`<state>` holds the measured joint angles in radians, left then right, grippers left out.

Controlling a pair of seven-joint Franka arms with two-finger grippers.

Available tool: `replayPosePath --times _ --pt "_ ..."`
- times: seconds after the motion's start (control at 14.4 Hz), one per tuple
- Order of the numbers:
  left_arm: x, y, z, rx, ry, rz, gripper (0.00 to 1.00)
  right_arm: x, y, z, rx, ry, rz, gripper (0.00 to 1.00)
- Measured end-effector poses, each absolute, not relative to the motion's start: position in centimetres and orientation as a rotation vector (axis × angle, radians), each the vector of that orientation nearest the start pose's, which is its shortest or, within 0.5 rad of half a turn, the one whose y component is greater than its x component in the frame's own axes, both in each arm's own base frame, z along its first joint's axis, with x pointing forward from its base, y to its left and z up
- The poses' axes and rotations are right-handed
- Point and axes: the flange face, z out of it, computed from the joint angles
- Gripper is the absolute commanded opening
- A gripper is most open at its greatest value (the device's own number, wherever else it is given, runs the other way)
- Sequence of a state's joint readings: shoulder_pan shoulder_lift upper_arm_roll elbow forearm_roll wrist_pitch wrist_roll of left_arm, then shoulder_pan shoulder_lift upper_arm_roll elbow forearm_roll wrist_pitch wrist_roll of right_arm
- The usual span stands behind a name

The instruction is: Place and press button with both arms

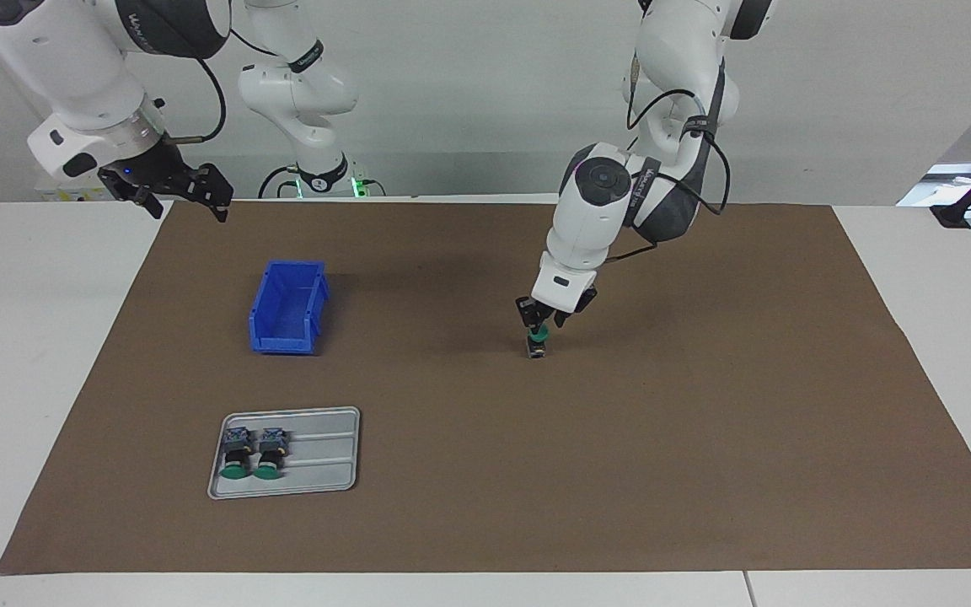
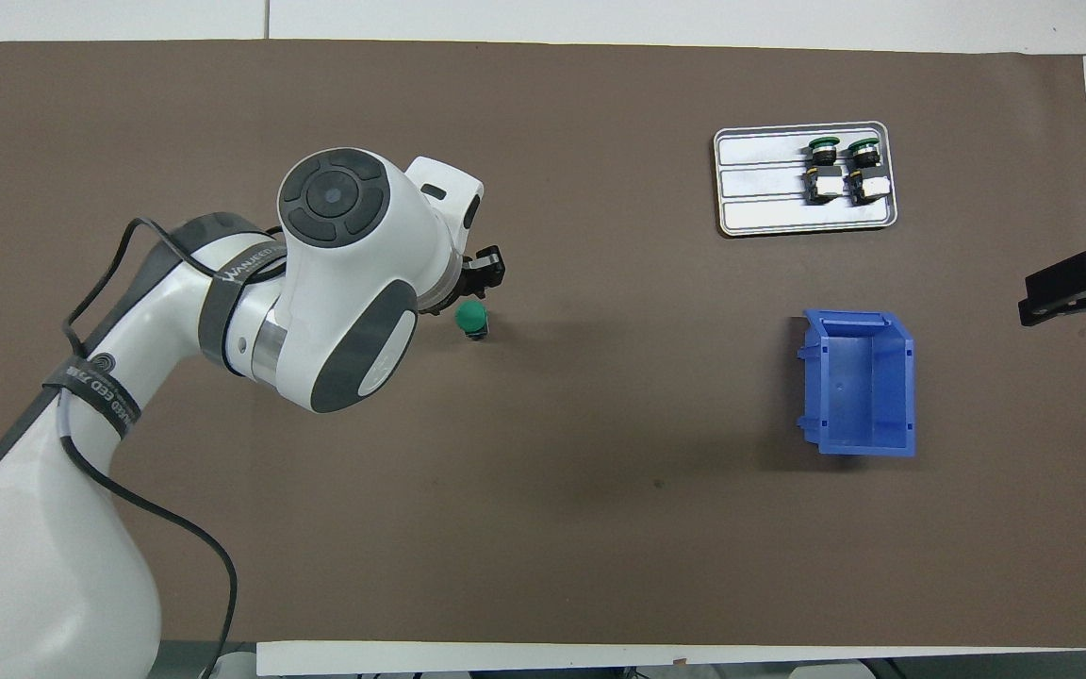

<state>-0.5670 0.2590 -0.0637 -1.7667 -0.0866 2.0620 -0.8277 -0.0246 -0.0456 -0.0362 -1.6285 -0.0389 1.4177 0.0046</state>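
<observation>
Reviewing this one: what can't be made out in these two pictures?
- Right claw: overhead view's edge cuts it off.
- Two tray buttons: markings too small.

Two bulky white jointed arms (image 1: 595, 211) with dark grey joint caps, grey bands with pale lettering, loose black cables (image 2: 100, 471), black two-finger grippers, silver wrist ring on the left arm, small green lights at the right arm's base
</observation>
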Motion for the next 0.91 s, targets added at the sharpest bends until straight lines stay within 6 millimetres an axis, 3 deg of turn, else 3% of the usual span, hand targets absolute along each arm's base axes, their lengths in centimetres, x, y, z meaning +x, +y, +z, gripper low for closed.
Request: replayPosePath --times 0.14,0.28,0.91 --pt "51.9 -35.6 43.4 -3.202 -0.411 0.06 0.99 52.1 -3.7 61.0 -3.161 0.107 0.263 0.99" --pt "52.9 -32.5 44.5 -3.183 -0.362 0.102 0.99 52.1 -3.7 61.0 -3.161 0.107 0.263 0.99" --pt "55.7 -14.3 50.5 -3.164 -0.107 0.218 0.99 52.1 -3.7 61.0 -3.161 0.107 0.263 0.99"
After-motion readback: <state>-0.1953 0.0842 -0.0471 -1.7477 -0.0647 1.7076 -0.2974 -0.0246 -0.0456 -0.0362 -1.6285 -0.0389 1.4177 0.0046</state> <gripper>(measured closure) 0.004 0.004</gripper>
